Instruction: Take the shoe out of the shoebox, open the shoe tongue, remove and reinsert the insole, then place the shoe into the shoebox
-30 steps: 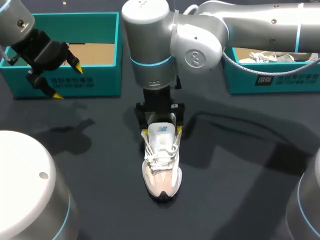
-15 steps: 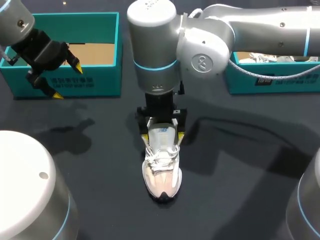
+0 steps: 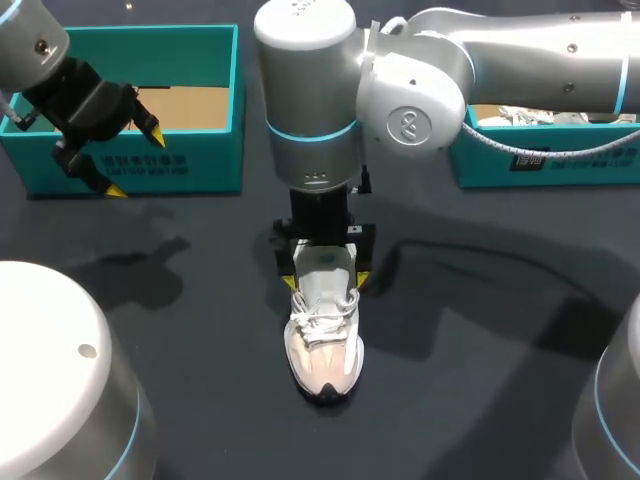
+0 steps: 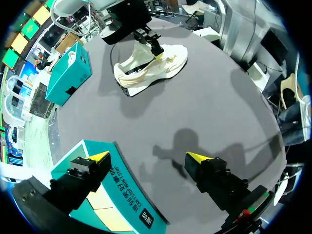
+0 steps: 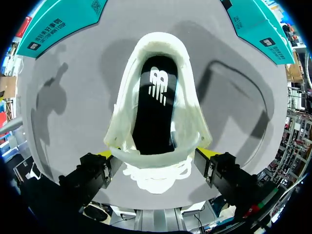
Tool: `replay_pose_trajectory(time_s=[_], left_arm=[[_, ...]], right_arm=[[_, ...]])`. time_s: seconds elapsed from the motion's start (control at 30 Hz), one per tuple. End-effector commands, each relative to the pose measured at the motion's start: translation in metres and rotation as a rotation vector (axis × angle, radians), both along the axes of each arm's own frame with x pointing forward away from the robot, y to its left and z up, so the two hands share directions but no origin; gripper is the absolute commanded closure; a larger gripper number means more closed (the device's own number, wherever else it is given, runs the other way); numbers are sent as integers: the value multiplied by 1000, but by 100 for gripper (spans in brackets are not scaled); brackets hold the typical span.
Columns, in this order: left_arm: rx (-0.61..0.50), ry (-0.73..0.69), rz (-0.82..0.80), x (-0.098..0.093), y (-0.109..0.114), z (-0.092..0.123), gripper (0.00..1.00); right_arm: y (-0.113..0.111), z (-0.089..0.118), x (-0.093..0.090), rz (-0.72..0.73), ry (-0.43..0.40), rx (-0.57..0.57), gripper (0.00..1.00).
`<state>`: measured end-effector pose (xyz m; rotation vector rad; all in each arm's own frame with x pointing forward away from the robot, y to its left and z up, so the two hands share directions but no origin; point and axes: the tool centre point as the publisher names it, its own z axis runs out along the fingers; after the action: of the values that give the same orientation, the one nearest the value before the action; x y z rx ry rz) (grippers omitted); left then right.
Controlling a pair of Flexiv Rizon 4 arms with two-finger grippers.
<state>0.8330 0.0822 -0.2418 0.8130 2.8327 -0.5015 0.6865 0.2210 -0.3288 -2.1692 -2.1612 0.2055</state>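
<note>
The dark table [image 3: 480,380] carries two teal shoeboxes at its far edge. The right arm [image 3: 500,60] reaches past the middle; the left arm [image 3: 30,40] stays at the far left.

The left shoebox [image 3: 185,165] shows only its bare cardboard floor. The right shoebox [image 3: 560,160] holds a second shoe [image 3: 530,117] with white laces. Both near walls bear dark print.

The shoe [image 3: 323,340] stands upright mid-table, toe nearest. The right gripper [image 3: 326,280] is spread wide, its yellow tips just beside the shoe's two sides. The left gripper [image 3: 135,160] gapes over the left shoebox's near wall.

Only the right wrist view looks into the shoe's mouth: a dark insole [image 5: 155,107] with a white logo lies inside.
</note>
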Motion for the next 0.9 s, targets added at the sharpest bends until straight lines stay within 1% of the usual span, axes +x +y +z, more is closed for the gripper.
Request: replay_pose_trajectory(time_s=[0.03, 0.13, 0.27, 0.43, 0.47, 0.63, 0.7, 0.73, 0.8, 0.9], left_arm=[[2, -1, 0, -1, 0, 1, 0], [2, -1, 0, -1, 0, 1, 0], [2, -1, 0, -1, 0, 1, 0], [2, -1, 0, -1, 0, 1, 0], [2, -1, 0, -1, 0, 1, 0], [2, -1, 0, -1, 0, 1, 0], [2, -1, 0, -1, 0, 1, 0], [2, -1, 0, -1, 0, 1, 0], [2, -1, 0, -1, 0, 1, 0], [2, -1, 0, -1, 0, 1, 0]], right_arm=[[-2, 7, -13, -4, -6, 5, 0], [-2, 12, -21, -8, -2, 2, 0], [-1, 20, -37, -18, 9, -2, 0], [-1, 27, -56, -12, -12, 22, 0], [-1, 29, -59, -7, -20, 28, 11], [-1, 30, -68, -5, -32, 40, 40], [-1, 31, -72, -5, -40, 45, 44], [-2, 32, -74, -7, -45, 48, 50], [-4, 32, -77, -22, -47, 45, 56], [-4, 35, -76, -27, -54, 33, 58]])
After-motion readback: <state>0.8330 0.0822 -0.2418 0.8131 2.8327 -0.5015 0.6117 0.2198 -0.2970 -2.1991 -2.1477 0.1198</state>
